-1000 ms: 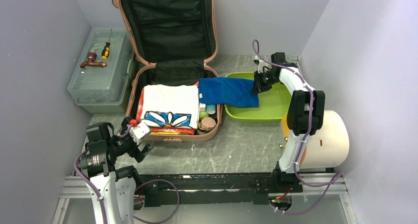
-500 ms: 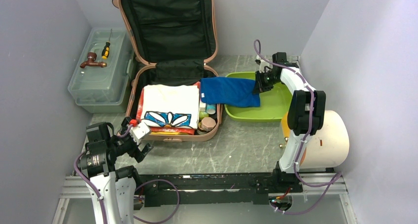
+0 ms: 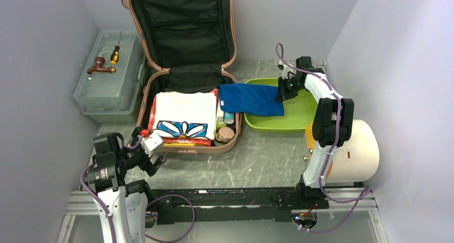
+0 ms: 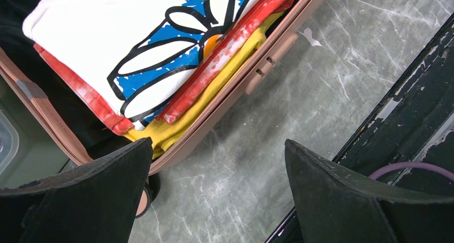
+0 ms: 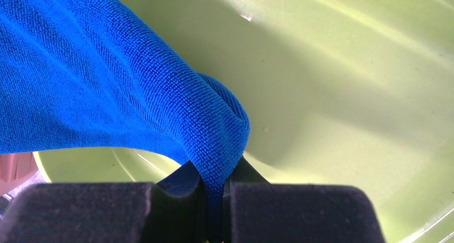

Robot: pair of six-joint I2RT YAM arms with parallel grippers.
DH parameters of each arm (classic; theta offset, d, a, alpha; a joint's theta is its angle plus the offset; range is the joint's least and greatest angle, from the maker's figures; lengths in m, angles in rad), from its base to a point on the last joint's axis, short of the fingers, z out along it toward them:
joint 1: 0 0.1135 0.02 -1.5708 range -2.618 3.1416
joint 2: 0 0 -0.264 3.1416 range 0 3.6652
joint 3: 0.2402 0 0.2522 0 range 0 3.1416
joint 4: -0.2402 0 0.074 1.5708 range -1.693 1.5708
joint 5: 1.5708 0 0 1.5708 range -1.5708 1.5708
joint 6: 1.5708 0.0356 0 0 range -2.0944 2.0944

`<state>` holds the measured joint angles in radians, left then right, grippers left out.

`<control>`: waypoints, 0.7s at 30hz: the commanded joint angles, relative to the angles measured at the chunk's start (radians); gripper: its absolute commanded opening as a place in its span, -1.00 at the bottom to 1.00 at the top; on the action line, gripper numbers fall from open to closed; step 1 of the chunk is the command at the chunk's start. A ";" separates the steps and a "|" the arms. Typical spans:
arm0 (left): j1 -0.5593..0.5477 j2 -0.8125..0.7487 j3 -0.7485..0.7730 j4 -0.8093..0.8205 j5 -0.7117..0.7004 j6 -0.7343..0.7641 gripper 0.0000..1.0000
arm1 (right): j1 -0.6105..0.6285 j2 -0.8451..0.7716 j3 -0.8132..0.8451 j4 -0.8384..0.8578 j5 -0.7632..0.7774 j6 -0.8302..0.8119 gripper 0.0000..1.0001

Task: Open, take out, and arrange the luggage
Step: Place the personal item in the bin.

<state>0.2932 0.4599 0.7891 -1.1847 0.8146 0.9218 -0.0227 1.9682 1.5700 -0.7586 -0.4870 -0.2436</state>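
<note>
The salmon-pink luggage [image 3: 188, 146] lies open, its black-lined lid [image 3: 182, 26] upright against the back wall. Inside lie a folded white cloth with a blue flower print [image 3: 184, 114], red and yellow cloths under it [image 4: 214, 66], and small jars [image 3: 226, 133] on the right side. My right gripper [image 3: 279, 95] is shut on a blue towel [image 3: 249, 99] [image 5: 96, 66] that stretches from the luggage's right rim over the lime green tray [image 3: 297, 117] [image 5: 348, 93]. My left gripper [image 3: 152, 158] [image 4: 217, 152] hangs open above the table by the luggage's front left corner, holding nothing.
A translucent toolbox [image 3: 110, 90] stands at the back left with a screwdriver [image 3: 114, 54] and a brown tap fitting [image 3: 100, 66] on its lid. A cream cylinder [image 3: 353, 152] lies at the right behind the right arm. Grey walls close in both sides.
The right gripper has drawn the blue towel slightly rightward, farther over the green tray. The left arm has not moved.
</note>
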 commanded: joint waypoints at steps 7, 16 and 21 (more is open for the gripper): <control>0.006 0.009 -0.001 0.015 0.021 -0.006 0.98 | -0.003 -0.074 0.015 0.043 0.078 -0.007 -1.00; 0.005 0.010 -0.001 0.014 0.023 -0.002 0.98 | -0.003 -0.105 0.014 0.052 0.194 -0.038 -1.00; 0.006 0.008 0.000 0.013 0.024 -0.001 0.98 | -0.004 -0.108 0.023 0.035 0.260 -0.074 -1.00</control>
<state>0.2932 0.4618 0.7891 -1.1851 0.8146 0.9222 -0.0227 1.9087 1.5700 -0.7364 -0.3096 -0.2768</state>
